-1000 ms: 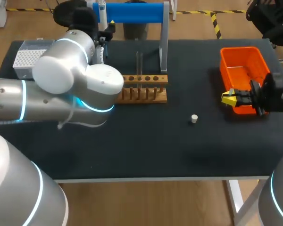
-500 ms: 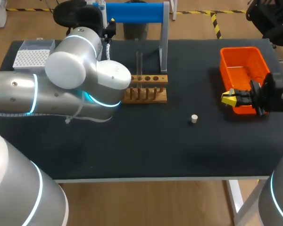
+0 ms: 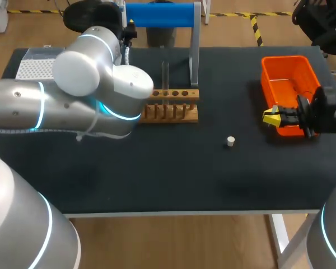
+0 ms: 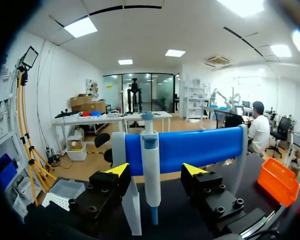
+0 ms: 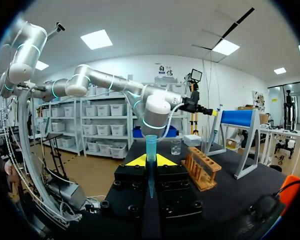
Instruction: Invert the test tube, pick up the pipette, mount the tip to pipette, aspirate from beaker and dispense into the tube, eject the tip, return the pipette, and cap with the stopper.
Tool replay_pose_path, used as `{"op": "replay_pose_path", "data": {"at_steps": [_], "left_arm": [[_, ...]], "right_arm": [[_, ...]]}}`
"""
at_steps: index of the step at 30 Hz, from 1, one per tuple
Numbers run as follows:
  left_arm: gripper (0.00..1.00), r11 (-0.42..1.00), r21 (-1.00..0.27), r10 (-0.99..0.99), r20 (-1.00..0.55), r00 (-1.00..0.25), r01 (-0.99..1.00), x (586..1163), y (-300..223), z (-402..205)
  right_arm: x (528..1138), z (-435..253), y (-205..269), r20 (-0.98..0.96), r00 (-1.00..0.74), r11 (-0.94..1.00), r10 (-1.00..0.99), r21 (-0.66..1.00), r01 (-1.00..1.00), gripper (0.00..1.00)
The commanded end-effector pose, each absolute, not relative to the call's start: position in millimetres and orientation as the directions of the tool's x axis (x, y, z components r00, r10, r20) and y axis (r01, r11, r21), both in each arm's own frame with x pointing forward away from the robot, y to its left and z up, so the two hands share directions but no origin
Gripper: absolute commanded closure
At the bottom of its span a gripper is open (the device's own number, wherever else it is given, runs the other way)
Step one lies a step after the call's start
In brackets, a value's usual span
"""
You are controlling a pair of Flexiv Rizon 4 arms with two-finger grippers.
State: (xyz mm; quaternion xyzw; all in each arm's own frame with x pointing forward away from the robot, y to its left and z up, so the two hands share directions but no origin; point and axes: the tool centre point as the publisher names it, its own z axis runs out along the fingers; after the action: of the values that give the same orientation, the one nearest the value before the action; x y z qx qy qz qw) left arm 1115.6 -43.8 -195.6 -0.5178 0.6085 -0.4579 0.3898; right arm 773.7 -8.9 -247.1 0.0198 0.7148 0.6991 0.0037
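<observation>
My left gripper [image 4: 155,172] is spread, with the pipette [image 4: 150,165] hanging between its fingers on the stand [image 4: 200,147], touching neither. My right gripper [image 3: 270,116] is pressed together, with the stopper [image 3: 231,141] well beside it on the bench [image 3: 173,168].

No legible txt on any tabletop obj.

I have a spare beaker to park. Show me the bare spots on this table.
Widest bare stretch: the table from the stopper to the near edge. Also free: between the wooden rack and the orange bin. Crowded: back left, where the left arm covers the tip box corner.
</observation>
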Motion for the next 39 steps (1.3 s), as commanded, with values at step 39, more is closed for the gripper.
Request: {"op": "replay_pose_path", "data": {"at_steps": [39], "left_arm": [[0.52, 0.041, -0.958, -0.984, 0.010, -0.177, -0.284, 1157, -46, -206]], "right_arm": [[773, -247, -8, 0.021, -0.999, 0.023, 0.037, 0.999, 0.022, 1.00]]}}
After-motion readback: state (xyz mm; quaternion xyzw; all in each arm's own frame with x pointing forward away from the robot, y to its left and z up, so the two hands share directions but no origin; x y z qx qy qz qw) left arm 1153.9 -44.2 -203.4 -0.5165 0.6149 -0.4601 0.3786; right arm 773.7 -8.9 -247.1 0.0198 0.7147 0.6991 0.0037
